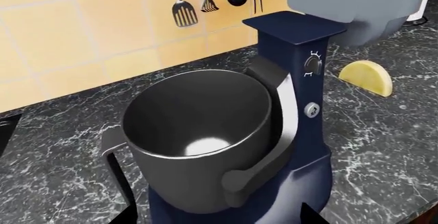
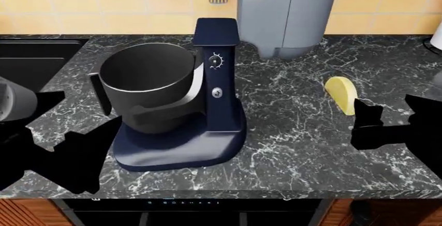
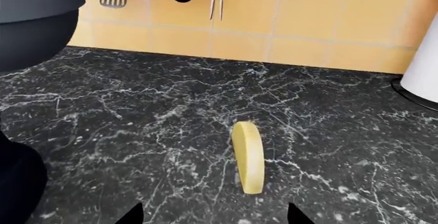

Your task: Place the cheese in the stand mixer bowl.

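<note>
The right gripper (image 2: 373, 125) hung near the cheese (image 2: 342, 95), fingers spread and empty: the reach-to-grasp step, by my reading. The left gripper (image 2: 83, 151) also seemed open, its tips barely shown. The cheese stood on edge on the counter (image 2: 290, 148), right of the empty stand mixer bowl (image 2: 145, 84). Next came closing across its flat faces.

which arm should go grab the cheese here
Right. The cheese lies on the counter just ahead of the right gripper, centred in its wrist view. The left gripper sits beyond the stand mixer bowl, with the mixer between.
</note>
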